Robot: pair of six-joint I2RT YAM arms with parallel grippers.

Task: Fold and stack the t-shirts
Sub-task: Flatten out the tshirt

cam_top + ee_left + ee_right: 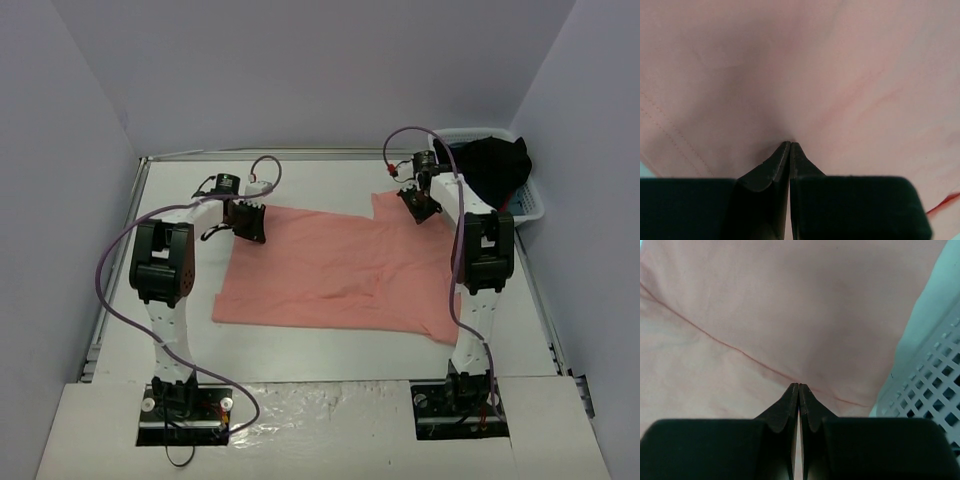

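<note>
Your left gripper point(248, 222) and right gripper point(420, 205) each pinched the far edge of the t-shirt point(330, 270), jaws pressed together on cloth. A white basket point(533, 208) of dark clothes point(495, 165) stood just beside the right one.

- Basket point(536, 208): white plastic with lattice walls, standing at the counter's far right corner against the right wall. Its grid also shows at the right edge of the right wrist view.
- Dark cloth point(498, 165): black, heaped in the basket and hanging over its right rim.
- Counter point(330, 350): white and flat.
- Walls point(300, 70): pale lilac, on three sides.
</note>
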